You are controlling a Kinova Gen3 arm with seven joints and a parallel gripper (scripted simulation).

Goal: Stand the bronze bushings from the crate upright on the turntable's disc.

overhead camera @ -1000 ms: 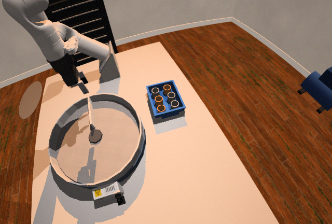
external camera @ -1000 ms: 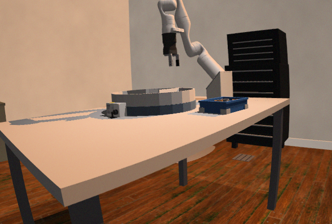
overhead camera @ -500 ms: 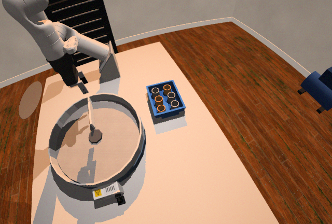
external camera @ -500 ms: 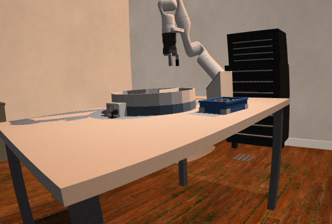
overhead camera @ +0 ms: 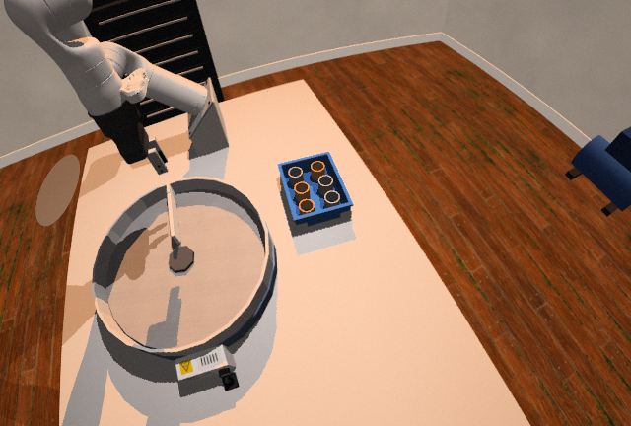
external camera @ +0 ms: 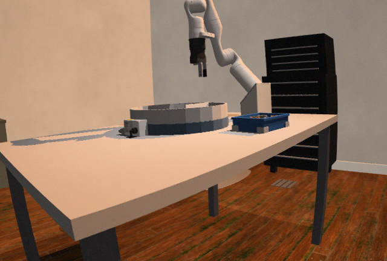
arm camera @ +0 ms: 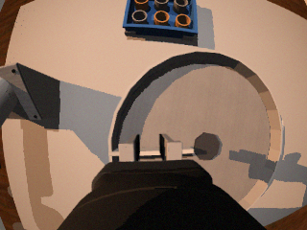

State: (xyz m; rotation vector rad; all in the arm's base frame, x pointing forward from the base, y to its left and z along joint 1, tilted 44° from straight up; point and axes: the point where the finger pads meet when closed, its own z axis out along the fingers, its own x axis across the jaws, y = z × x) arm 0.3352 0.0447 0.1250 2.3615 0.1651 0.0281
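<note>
Where the bronze stock lies: three bronze bushings (overhead camera: 302, 194) (external camera: 256, 116) (arm camera: 161, 24), all in the blue crate (overhead camera: 290, 204) (external camera: 250, 124) (arm camera: 163, 31); none delivered.
Crate, layout: two columns of three; in the top view, the left column runs steel, bronze, bronze from the far end, the right column bronze, steel, steel.
Steel bushings: three steel bushings (overhead camera: 325, 187) (arm camera: 139, 22), in the crate, as they should remain.
Disc: the disc (overhead camera: 224, 258) (arm camera: 216, 96) bears no bushing that shows; its near-wall strip is partly hidden in the top view.
Hub: the hub (overhead camera: 181, 259) (arm camera: 207, 146), dark, many-sided, nothing on top.
Divider: a thin pale divider (overhead camera: 173, 215) (arm camera: 187, 151), running from the wall towards the hub; judged an obstacle to low passes.
Turntable wall: the wall (overhead camera: 122, 217) (external camera: 187, 116) (arm camera: 275, 120), raised around the disc; each sleeve must clear it.
Gripper: the gripper (overhead camera: 162, 165) (external camera: 202, 76) (arm camera: 149, 143), fingers about half apart, nothing between them; high above the table, well apart from the crate.
Progress: none of three placed, by my count.
Outstanding: three bronze pieces to lift out, carry over and stand on an open end.
</note>
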